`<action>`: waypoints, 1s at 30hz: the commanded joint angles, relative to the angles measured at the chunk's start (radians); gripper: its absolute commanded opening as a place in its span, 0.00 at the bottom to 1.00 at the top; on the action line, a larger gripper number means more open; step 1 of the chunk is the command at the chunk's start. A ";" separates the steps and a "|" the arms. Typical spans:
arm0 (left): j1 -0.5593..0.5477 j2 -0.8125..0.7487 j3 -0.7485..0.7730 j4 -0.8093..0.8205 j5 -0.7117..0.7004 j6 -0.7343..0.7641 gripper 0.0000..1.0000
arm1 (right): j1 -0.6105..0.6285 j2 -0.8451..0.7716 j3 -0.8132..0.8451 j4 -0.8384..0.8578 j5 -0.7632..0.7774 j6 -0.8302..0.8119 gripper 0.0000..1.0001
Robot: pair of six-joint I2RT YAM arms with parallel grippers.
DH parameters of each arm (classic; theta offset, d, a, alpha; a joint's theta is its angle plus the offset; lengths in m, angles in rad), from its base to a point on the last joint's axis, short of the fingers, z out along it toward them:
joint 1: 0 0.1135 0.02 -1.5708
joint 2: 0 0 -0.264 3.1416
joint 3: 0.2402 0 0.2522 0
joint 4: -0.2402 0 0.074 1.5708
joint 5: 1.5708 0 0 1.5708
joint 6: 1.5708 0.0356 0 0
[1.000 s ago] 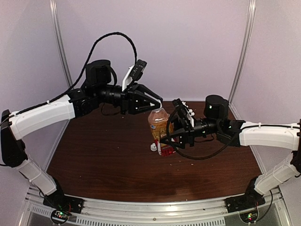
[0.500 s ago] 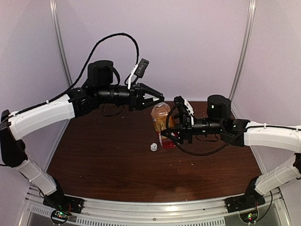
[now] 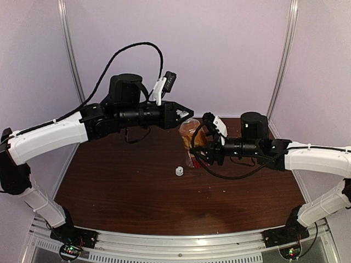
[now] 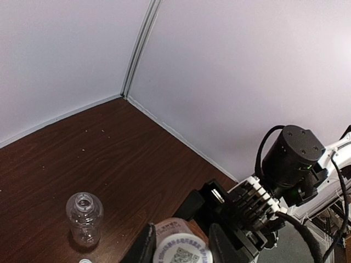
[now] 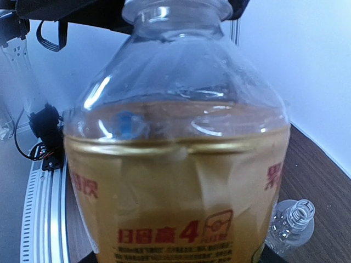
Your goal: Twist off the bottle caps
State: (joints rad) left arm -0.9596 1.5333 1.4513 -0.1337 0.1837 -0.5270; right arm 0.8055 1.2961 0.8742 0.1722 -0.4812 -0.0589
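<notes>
Shifted rearward over the counter (image 3: 126,186) since a second ago, the amber bottle (image 3: 189,133) is clamped in the right tool (image 3: 196,155); the left tool (image 3: 187,115) seems closed on its white cap (image 4: 181,252). The clear bottle (image 4: 84,218) stands uncapped; a loose cap (image 3: 179,171) lies nearby.

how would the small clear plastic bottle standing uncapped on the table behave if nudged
The small clear plastic bottle looks empty, so it is probably very light and easy to slide or tip. Its thin-looking walls would likely dent under a firm squeeze.
</notes>
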 commanded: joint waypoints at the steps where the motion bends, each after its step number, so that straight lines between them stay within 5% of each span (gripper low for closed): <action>1: 0.008 -0.011 0.023 0.011 0.017 0.031 0.37 | -0.009 -0.038 -0.001 0.035 -0.008 -0.013 0.36; 19: 0.098 -0.149 -0.090 0.166 0.584 0.281 0.85 | -0.012 -0.044 0.024 0.019 -0.440 0.023 0.37; 26: 0.102 -0.113 -0.068 0.199 0.710 0.322 0.89 | -0.012 -0.004 0.057 0.028 -0.537 0.048 0.37; 30: 0.102 -0.068 -0.041 0.228 0.762 0.304 0.83 | -0.013 0.020 0.069 0.051 -0.578 0.059 0.37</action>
State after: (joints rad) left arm -0.8646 1.4212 1.3712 0.0135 0.8463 -0.2356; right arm 0.7979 1.2957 0.9073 0.1795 -0.9756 -0.0219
